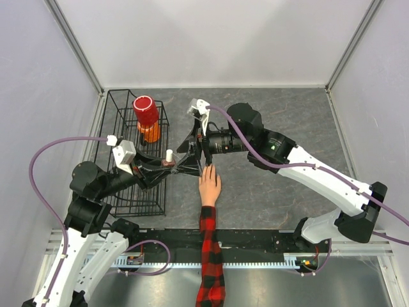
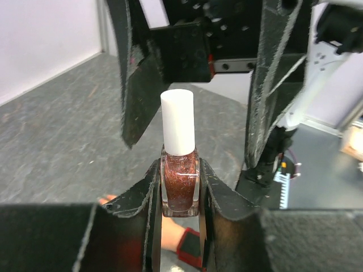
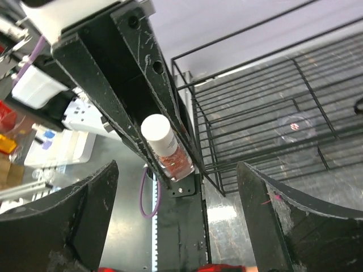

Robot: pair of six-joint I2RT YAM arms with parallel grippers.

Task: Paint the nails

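The peach mannequin hand lies palm down with its red-and-black plaid sleeve toward the near edge. Its fingertips sit right under the grippers, and the nails are too small to make out. My left gripper is shut on a small nail polish bottle of red-brown glitter with a white cap, holding it upright above the hand. My right gripper is open, its fingers on either side of the cap without touching it. The bottle shows between the right gripper's spread jaws.
A black wire basket stands at the left, just behind my left arm, holding an orange bottle with a red top. It also shows in the right wrist view. A black rail runs along the near edge. White walls enclose the table.
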